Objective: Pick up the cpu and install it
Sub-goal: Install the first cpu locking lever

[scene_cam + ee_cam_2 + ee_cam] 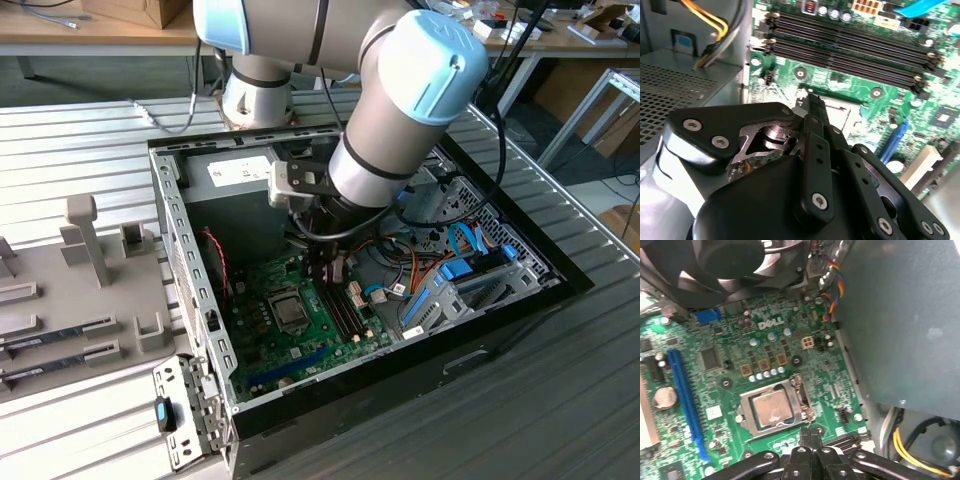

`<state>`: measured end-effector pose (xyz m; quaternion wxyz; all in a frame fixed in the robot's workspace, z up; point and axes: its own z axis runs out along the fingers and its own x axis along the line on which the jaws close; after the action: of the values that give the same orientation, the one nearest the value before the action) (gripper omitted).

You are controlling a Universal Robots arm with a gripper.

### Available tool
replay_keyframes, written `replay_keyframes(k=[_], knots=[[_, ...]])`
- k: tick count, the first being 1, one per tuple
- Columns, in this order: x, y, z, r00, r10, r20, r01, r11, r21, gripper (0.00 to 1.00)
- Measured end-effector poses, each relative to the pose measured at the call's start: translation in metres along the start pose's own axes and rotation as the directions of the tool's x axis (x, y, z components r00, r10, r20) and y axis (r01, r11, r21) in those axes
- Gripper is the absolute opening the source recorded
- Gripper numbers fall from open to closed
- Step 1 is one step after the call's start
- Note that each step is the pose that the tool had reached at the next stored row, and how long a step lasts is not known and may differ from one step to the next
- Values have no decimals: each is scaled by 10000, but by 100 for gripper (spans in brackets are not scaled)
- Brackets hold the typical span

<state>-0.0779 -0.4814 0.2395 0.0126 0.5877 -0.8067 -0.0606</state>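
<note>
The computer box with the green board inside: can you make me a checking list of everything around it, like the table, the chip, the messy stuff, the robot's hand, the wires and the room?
Surface: slatted grey metal table carrying the open computer case.
Job's things: the cpu lies in the socket frame on the green motherboard; in the exterior view it sits at.
Clutter: grey fixture tray at the exterior view's left, with dark memory sticks in its slots.
Grippers: hand hovers close above the board, beside the socket; fingertips meet, holding nothing.
Cables: yellow wires; blue cables; red wire.
Surroundings: wooden benches behind; cooling fan inside the case.
</note>
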Motion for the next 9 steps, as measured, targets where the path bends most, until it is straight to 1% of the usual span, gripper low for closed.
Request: replay_keyframes(k=[1, 2, 3, 4, 5, 6, 7, 8, 9], knots=[[0, 0, 1, 10000, 2, -96, -2, 10000, 31, 11], [0, 0, 2, 9998, 4, -180, -3, 10000, 58, 11], [1, -1, 4, 9996, 4, -288, -2, 10000, 93, 11], [1, -1, 6, 9994, 5, -355, -1, 9999, 115, 11], [2, -2, 7, 9989, 5, -476, 2, 9999, 153, 11], [3, -2, 8, 9985, 6, -551, 4, 9998, 176, 11], [5, -3, 10, 9978, 8, -661, 6, 9998, 210, 11], [9, -5, 12, 9972, 7, -746, 11, 9997, 237, 11], [15, -6, 12, 9964, 7, -845, 16, 9996, 269, 11]])
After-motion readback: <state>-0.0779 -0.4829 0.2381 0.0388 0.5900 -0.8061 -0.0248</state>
